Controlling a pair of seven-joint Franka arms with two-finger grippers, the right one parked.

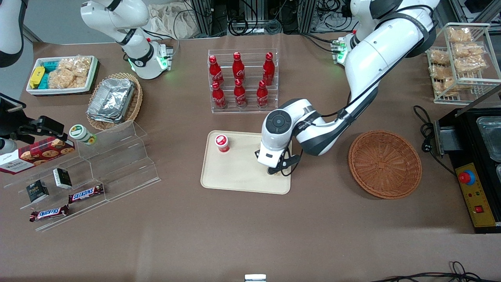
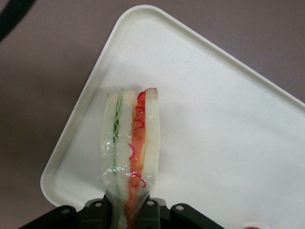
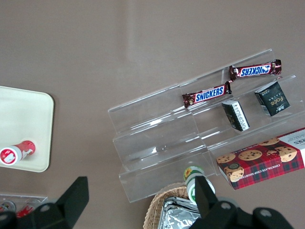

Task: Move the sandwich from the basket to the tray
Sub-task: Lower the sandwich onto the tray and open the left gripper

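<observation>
my gripper (image 2: 129, 209) clamped on one sandwich (image 2: 129, 143) | hanging over the tray (image 2: 228, 143) corner nearest the basket (image 1: 384, 163) | one red-capped cup (image 1: 222, 142) on tray, plenty of bare tray between

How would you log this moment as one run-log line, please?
gripper: shut on sandwich, over tray | basket: empty | release: not yet done

The left arm reaches in from its base at the table's edge — upper link sloping down toward the middle, elbow bent, forearm doubling back to the wrist. The wrist points straight down, so the gripper (image 1: 277, 169) hangs low over the tray (image 1: 235, 176). Its two fingers (image 2: 151, 210) are pressed in on the sandwich (image 2: 129, 148) — pinching one end.
</observation>
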